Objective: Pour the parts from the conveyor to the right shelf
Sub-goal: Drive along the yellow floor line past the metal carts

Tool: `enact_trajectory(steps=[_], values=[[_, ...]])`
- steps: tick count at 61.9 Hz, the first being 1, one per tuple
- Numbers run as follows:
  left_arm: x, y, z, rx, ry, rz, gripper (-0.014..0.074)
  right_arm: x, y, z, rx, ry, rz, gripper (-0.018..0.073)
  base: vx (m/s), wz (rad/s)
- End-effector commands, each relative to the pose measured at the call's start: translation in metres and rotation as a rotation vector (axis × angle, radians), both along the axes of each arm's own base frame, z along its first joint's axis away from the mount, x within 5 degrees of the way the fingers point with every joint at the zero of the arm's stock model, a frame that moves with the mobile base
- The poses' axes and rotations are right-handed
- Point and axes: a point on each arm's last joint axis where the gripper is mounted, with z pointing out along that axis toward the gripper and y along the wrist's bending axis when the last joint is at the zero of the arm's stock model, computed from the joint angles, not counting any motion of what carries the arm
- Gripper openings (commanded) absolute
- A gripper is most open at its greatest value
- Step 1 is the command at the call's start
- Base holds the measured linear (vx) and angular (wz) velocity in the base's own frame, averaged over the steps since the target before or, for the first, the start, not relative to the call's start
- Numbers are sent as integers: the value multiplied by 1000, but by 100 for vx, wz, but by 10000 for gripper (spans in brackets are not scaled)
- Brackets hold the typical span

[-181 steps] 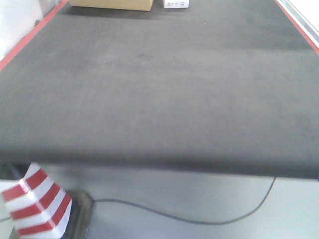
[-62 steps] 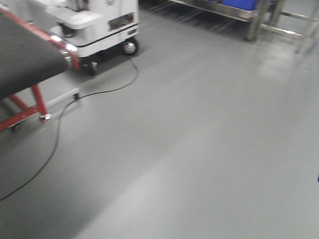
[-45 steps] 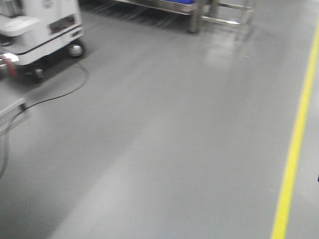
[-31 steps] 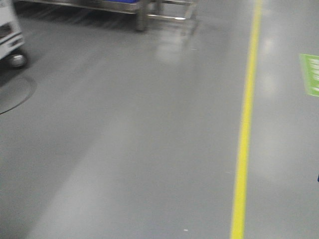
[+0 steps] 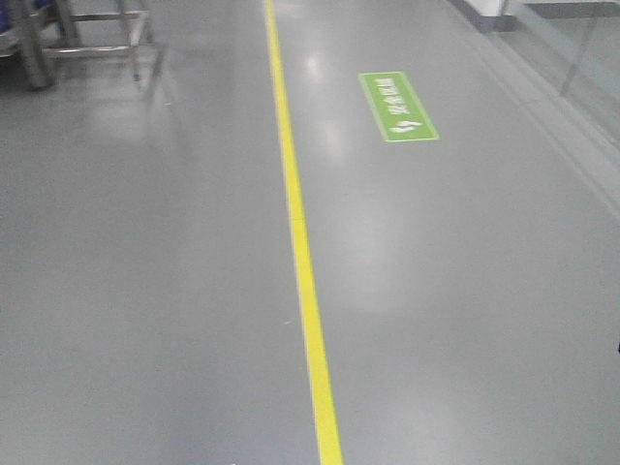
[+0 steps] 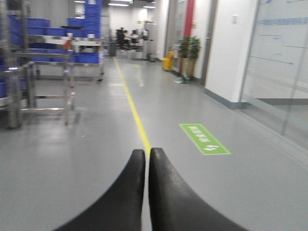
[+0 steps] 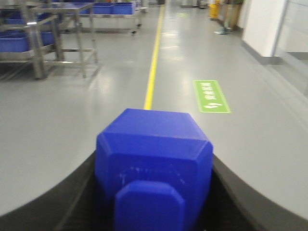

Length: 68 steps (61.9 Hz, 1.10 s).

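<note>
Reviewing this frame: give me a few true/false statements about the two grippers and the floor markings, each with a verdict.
1. The right gripper is shut on the blue part. True.
2. The left gripper holds a part as well. False: its fingers are closed together with nothing between them.
3. A yellow line runs along the floor. True.
4. The green floor sign lies left of that line. False: it lies to the line's right in all three views.
</note>
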Motion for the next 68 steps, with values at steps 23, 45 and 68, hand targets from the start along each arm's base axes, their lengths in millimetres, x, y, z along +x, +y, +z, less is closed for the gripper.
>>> enact_trajectory(steps=[23,45,68], values=[[0,0,-3,-11,-56,-5,-6,1,0,15,-2,-92,-2,-6,20,-34],[0,0,-3,-11,-56,-5,-6,1,0,15,-2,-92,-2,-6,37,17],[0,0,-3,-11,-56,-5,-6,1,0,15,-2,-92,-2,-6,52,24]])
